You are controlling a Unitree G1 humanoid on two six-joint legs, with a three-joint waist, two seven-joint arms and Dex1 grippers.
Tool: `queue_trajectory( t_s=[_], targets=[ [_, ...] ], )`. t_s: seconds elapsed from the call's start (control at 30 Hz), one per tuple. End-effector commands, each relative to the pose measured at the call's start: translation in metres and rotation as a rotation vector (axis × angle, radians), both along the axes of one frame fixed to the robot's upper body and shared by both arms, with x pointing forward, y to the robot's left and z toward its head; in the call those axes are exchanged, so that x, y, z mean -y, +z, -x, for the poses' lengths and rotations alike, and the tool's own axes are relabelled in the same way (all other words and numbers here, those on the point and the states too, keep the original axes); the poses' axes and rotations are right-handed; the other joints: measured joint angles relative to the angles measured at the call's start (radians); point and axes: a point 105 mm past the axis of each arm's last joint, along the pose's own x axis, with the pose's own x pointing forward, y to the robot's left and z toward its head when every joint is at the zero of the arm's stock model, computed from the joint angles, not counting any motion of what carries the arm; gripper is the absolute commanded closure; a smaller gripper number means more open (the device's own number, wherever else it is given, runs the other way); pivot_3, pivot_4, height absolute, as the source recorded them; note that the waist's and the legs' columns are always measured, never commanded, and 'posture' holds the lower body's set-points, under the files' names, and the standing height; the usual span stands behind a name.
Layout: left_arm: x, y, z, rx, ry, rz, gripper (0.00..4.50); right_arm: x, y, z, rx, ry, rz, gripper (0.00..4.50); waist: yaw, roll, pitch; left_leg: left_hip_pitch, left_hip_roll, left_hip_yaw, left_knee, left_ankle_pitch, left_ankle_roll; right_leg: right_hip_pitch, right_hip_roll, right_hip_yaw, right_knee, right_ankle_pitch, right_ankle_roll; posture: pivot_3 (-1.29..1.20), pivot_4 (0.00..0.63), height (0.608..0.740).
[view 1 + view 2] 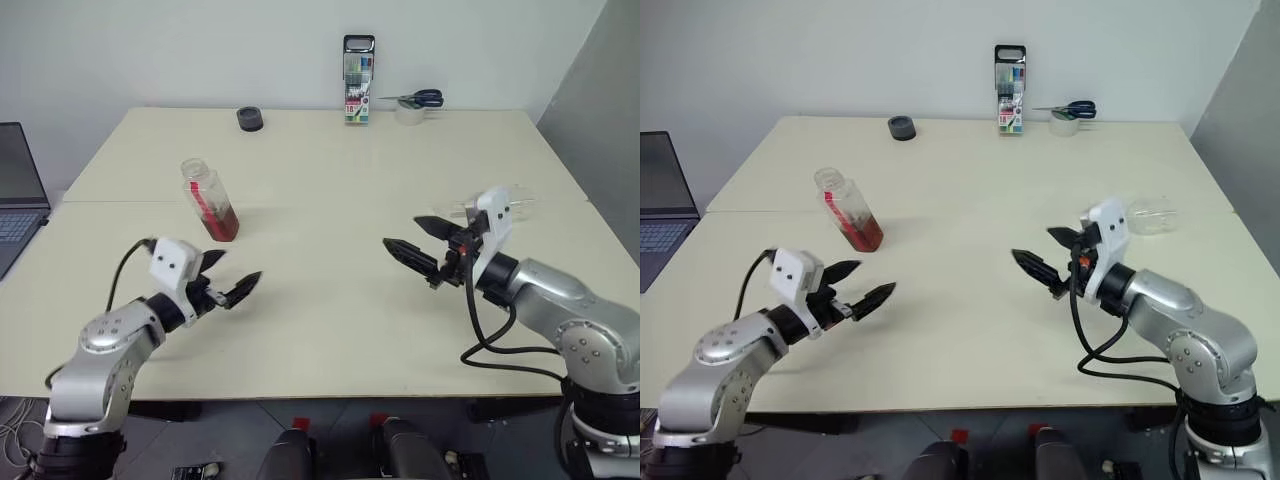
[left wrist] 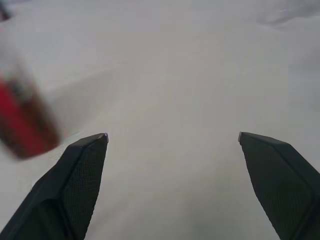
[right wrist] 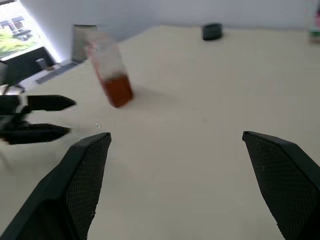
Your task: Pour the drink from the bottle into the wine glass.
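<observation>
The bottle [image 1: 208, 199] stands on the pale surface [image 1: 320, 300] left of centre, its mouth showing no cap, a red-and-white label strip down its side. It looks tilted, with its top leaning toward the left rear. The drink [image 1: 222, 225], an amber-brown liquid, fills only the lowest part of it.

The wine glass [image 1: 1151, 215] is well apart from the bottle, on the right side of the surface. It seems to lie on its side rather than stand, though it is clear and partly hidden by the right arm, so its exact pose is hard to tell.

The left gripper [image 1: 232, 277] hangs above the surface in front of the bottle and a little to the right of it, not touching it. Its two black fingers are spread wide with nothing between them, and it points toward the middle of the surface. The right gripper [image 1: 422, 244] hovers just in front of the glass, fingers likewise spread and empty, pointing toward the left gripper across a bare stretch of surface.

Along the far edge sit a small dark round object [image 1: 250, 119], a tall marker pack [image 1: 358, 80] with a black handle, a roll of tape [image 1: 409, 114] and blue-handled scissors [image 1: 418, 98] resting on the roll. A laptop [image 1: 18, 195] stands off the left edge.
</observation>
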Motion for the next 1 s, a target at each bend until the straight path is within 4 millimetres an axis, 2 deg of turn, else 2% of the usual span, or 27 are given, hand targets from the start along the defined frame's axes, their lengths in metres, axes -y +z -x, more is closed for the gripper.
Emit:
queue_trajectory(
  t_s=[0.03,0.13,0.27,0.33,0.4,0.6,0.77,0.83,1.0],
  targets=[
    [0.033,0.033,0.007,0.058,-0.209,0.026,0.01,0.028,0.003,-0.021,-0.010,-0.214,-0.068,0.00,-0.007,0.000,0.000,0.000,0.000,0.001,0.000,0.000,0.000,0.000,0.003,0.001,0.001,0.000,0.000,0.00,0.150,0.740],
    [0.057,0.056,0.007,0.097,-0.366,0.018,0.01,0.064,-0.011,-0.048,-0.100,-0.480,-0.182,0.00,-0.008,0.000,0.000,0.001,0.001,0.004,0.000,0.000,0.000,0.000,0.004,0.000,0.001,0.000,0.000,0.00,0.150,0.740],
    [0.067,0.061,0.007,0.094,-0.447,0.014,0.01,0.081,-0.018,-0.066,-0.183,-0.601,-0.377,0.00,-0.015,0.002,0.000,0.001,0.002,0.009,-0.002,0.002,-0.004,-0.001,0.005,0.003,0.002,0.000,0.000,0.00,0.150,0.740],
    [0.070,0.060,0.003,0.100,-0.461,0.003,0.01,0.091,-0.024,-0.080,-0.260,-0.668,-0.572,0.00,-0.020,0.002,0.000,0.001,0.002,0.010,-0.003,0.002,-0.004,-0.002,0.005,0.004,0.001,0.000,0.000,0.00,0.150,0.740],
    [0.071,0.059,0.000,0.105,-0.469,-0.012,0.01,0.093,-0.030,-0.091,-0.312,-0.688,-0.689,0.00,-0.021,0.002,0.000,0.001,0.002,0.011,-0.002,0.002,-0.004,-0.002,0.005,0.004,0.001,0.000,-0.001,0.00,0.150,0.740],
    [0.073,0.057,-0.003,0.115,-0.483,-0.028,0.01,0.090,-0.037,-0.117,-0.390,-0.692,-0.899,0.00,-0.022,0.003,0.001,0.001,0.002,0.011,-0.002,0.000,0.000,-0.002,0.005,0.004,0.001,0.000,-0.001,0.00,0.150,0.740],
    [0.074,0.054,-0.004,0.119,-0.478,-0.036,0.01,0.095,-0.049,-0.136,-0.429,-0.745,-0.929,0.00,-0.029,0.003,0.001,0.001,0.002,0.011,-0.002,0.000,0.000,-0.002,0.005,0.004,0.001,0.000,-0.001,0.00,0.150,0.740],
    [0.074,0.054,-0.003,0.118,-0.479,-0.036,0.01,0.097,-0.049,-0.143,-0.439,-0.760,-0.977,0.00,-0.030,0.003,0.001,0.001,0.002,0.012,-0.002,0.000,0.000,-0.002,0.005,0.005,0.001,0.000,-0.001,0.00,0.150,0.740],
    [0.073,0.053,-0.003,0.118,-0.467,-0.036,0.01,0.097,-0.051,-0.155,-0.449,-0.784,-0.966,0.00,-0.033,0.003,0.001,0.001,0.002,0.012,-0.002,0.000,0.001,-0.002,0.005,0.005,0.001,0.000,-0.001,0.00,0.150,0.740]
  ],
)
